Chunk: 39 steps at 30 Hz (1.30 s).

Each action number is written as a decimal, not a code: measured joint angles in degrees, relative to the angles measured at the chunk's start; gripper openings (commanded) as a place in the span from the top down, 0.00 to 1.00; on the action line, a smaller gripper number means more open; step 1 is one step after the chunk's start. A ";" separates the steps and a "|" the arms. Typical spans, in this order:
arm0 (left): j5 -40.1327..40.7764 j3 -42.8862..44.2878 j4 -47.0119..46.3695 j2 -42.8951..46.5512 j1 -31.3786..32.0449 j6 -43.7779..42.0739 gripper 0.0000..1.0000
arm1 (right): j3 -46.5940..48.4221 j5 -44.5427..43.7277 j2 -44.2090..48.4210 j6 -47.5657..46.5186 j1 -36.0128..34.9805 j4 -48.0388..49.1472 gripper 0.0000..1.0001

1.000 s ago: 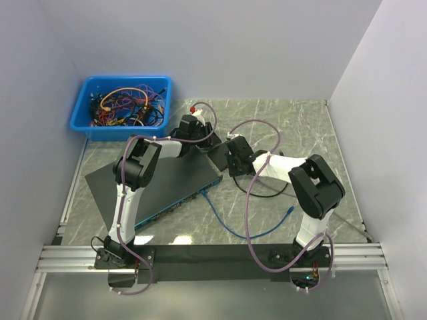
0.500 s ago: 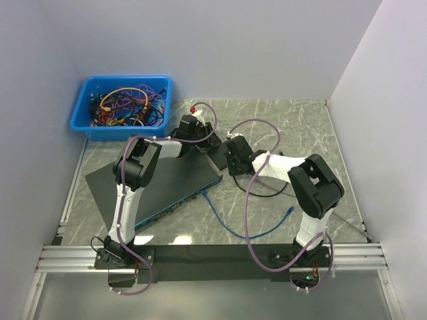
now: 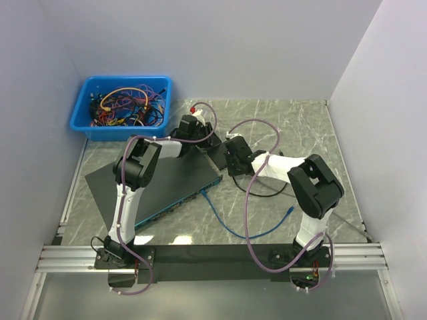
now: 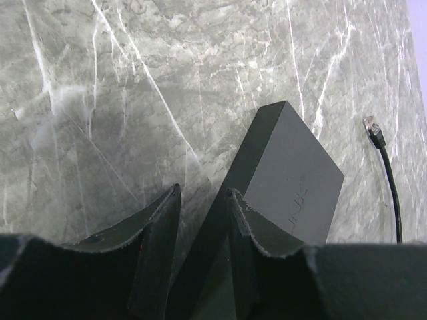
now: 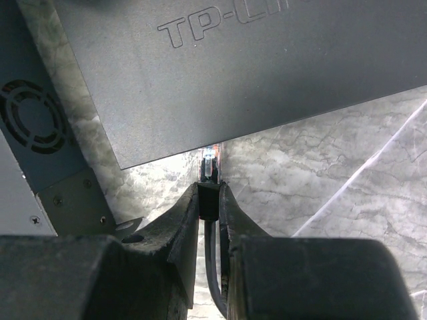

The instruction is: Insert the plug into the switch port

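Black-booted cable plug [image 5: 209,172], clamped in the right pincer [image 5: 208,193], sits just ahead of its tips at the dark grey TP-Link switch box [image 5: 267,73], whose edge the left pincer [image 4: 202,193] does not yet grip; any misalignment with the unseen port could jam it or shove the box.

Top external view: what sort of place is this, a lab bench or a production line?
Probably a lab robot test cell. Plain white walls box in a marble-look tabletop, an aluminium rail carries the arm bases, and there is a blue bin of tangled patch cables and a network switch.
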<state>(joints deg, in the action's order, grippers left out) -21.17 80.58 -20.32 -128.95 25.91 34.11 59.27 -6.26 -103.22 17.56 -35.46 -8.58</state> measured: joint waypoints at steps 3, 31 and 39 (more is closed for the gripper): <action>0.02 0.00 0.02 -0.02 0.00 0.00 0.59 | 0.24 -0.11 0.00 0.02 -0.17 -0.15 1.00; -1.42 1.09 1.20 -0.33 -0.37 -3.19 0.62 | 2.69 -0.70 -1.22 -5.62 -0.42 -1.20 1.00; -3.34 2.67 3.28 -0.55 -0.57 -8.20 0.62 | 3.43 0.15 -1.27 -12.09 -0.42 -1.84 1.00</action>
<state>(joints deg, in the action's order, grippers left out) -24.51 83.24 -17.04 -129.49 25.34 25.91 62.70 -6.11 -104.49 5.48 -35.88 -10.41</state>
